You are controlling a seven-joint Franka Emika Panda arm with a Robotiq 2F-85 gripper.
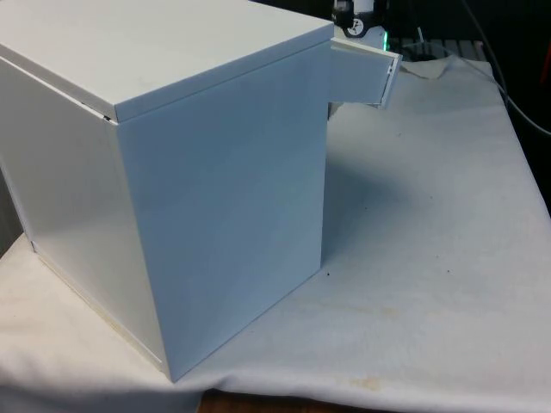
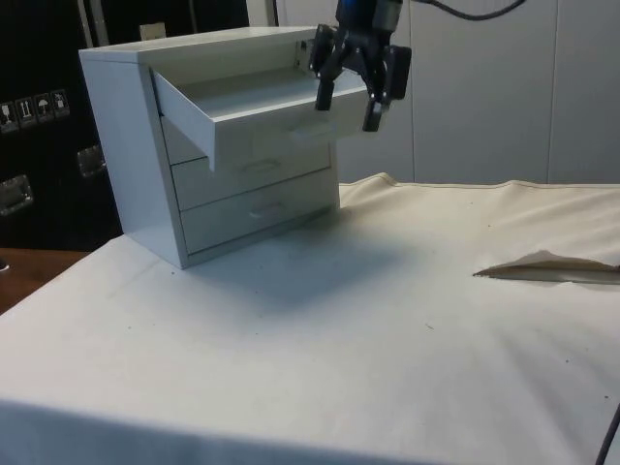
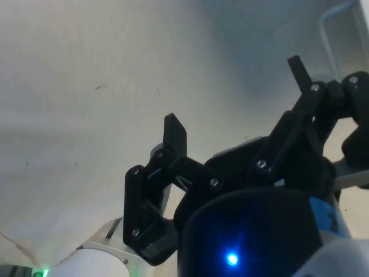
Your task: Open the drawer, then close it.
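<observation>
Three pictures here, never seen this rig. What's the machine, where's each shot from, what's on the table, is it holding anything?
It is a robot arm ending in a black two-finger gripper. The front view looks across the table at the plain back and side of a white chest of drawers; its top drawer sticks out past the far corner. The side view shows the chest's front: four drawers, the top drawer pulled open, the three below shut. The gripper hangs open at that drawer's front edge, holding nothing. The wrist view looks past the spread fingers at the white cloth. Besides the chest, the table carries just that cloth.
</observation>
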